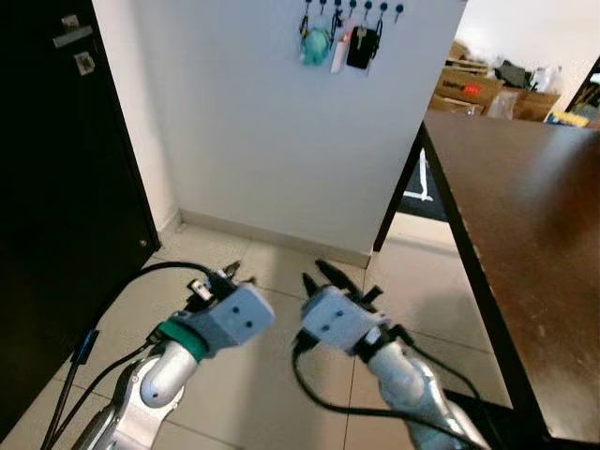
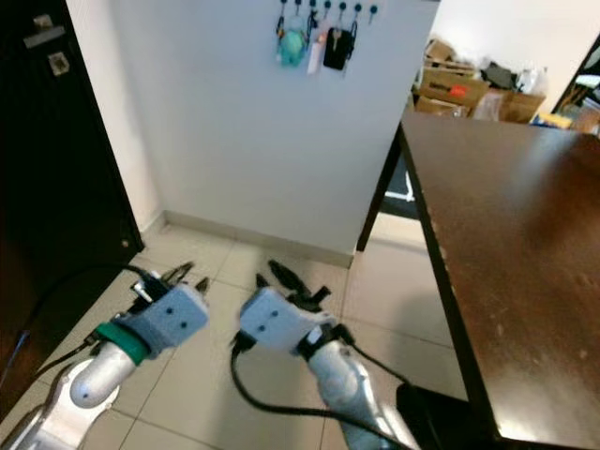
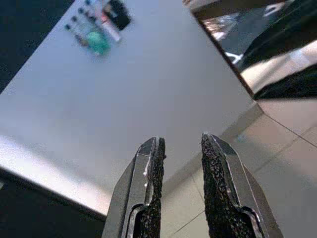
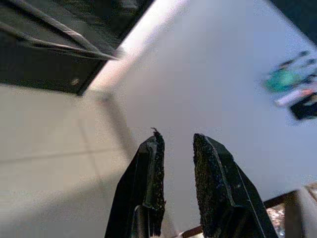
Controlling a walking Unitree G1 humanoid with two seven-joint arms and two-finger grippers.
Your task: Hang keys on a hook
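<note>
A row of small dark wall hooks (image 1: pixel 352 7) sits high on the white wall (image 1: pixel 253 122), and a bunch of keys with a teal fob, a white tag and a black fob (image 1: pixel 339 45) hangs from them. A dark brown wooden table (image 1: pixel 525 216) stands on the robot's right, its near edge running beside the right arm; cardboard boxes (image 1: pixel 469 89) lie beyond it. A black door (image 1: pixel 56 187) closes off the left. The left gripper (image 1: pixel 225 273) and right gripper (image 1: pixel 323 274) are held high over the beige tiled floor (image 1: pixel 272 375), side by side, pointing towards the wall. Each has its fingers slightly parted, grasping nothing. Open floor lies between the grippers and the wall.
</note>
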